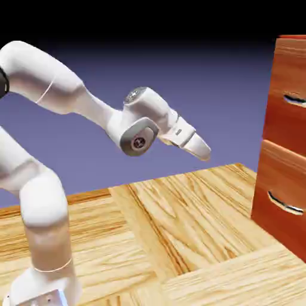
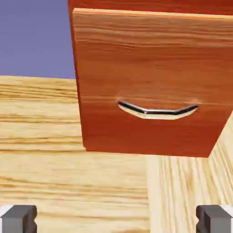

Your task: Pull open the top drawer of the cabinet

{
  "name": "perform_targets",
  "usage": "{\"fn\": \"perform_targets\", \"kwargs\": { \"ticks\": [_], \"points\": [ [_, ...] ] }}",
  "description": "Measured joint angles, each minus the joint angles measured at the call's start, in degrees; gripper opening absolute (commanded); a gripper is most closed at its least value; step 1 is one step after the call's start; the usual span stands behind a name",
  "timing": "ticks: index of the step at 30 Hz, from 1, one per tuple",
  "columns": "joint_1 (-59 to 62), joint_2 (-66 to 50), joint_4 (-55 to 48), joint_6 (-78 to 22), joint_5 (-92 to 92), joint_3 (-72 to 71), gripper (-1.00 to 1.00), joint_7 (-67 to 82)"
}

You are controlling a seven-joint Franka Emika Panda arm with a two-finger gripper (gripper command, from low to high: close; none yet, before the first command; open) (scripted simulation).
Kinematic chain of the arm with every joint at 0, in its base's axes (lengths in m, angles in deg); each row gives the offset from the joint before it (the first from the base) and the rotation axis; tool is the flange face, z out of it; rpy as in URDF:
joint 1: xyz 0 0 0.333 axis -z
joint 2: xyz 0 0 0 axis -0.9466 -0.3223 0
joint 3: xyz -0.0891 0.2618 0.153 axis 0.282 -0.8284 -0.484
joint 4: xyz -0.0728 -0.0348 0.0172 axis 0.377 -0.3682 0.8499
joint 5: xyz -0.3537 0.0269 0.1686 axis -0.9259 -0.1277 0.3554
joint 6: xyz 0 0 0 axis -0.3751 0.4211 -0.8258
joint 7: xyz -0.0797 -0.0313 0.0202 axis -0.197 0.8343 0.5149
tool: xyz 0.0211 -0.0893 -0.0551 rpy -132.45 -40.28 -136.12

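The cabinet [image 1: 285, 149] stands at the exterior view's right edge, reddish-brown wood with two stacked drawer fronts. The top drawer [image 1: 288, 77] carries a curved silver handle [image 1: 294, 99]. My gripper [image 1: 201, 149] hangs in mid-air well to the left of the cabinet, tilted down toward it and touching nothing. In the hand view the grey fingertips [image 2: 18, 219] sit far apart at the bottom corners, so my gripper [image 2: 116, 220] is open with nothing between them. That view is filled by the lower drawer front [image 2: 145, 82] and its handle [image 2: 158, 110]; only a thin strip of the top drawer [image 2: 150, 3] shows above the seam.
The lower drawer [image 1: 281, 197] with its own silver handle [image 1: 284, 204] sits under the top one. A pale wood floor [image 1: 179, 239] runs from the robot's base to the cabinet's foot.
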Motion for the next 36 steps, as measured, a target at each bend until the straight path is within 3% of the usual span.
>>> {"fn": "perform_targets", "kwargs": {
  "ticks": [36],
  "points": [
    [-53.15,0.13,-33.61,-4.43,-89.7,50.83,0.0,-24.65]
  ]
}}
